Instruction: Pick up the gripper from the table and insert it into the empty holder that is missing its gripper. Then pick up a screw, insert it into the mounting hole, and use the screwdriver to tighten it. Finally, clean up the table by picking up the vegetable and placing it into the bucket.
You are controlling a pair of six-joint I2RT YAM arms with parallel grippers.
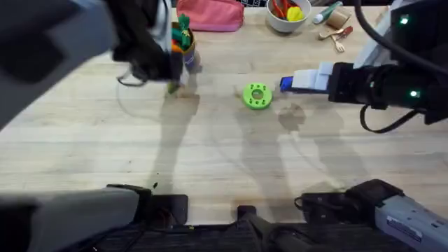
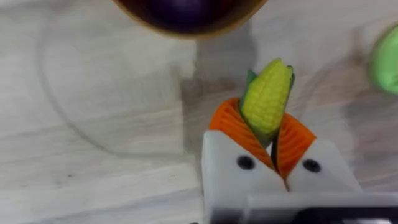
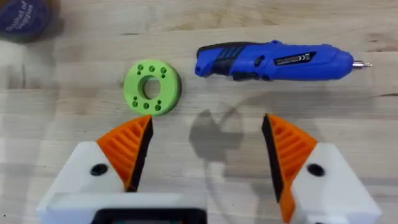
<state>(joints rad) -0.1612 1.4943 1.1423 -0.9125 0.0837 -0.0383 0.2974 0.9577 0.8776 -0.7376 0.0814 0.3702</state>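
Corn, small yellow-green toy vegetable (image 2: pixel 267 99), pinched between left gripper (image 2: pixel 273 146) orange pads, upper left of overhead; round dark-bottomed bucket (image 2: pixel 186 15) just beyond; right gripper (image 3: pixel 205 155) spread wide, empty; risk: narrow tip-hold, cob could slip before the rim.

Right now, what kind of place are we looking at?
Probably a robot test bench: a wooden table with two arms, a blue screwdriver, a green disc, and toy corn held in the left gripper.
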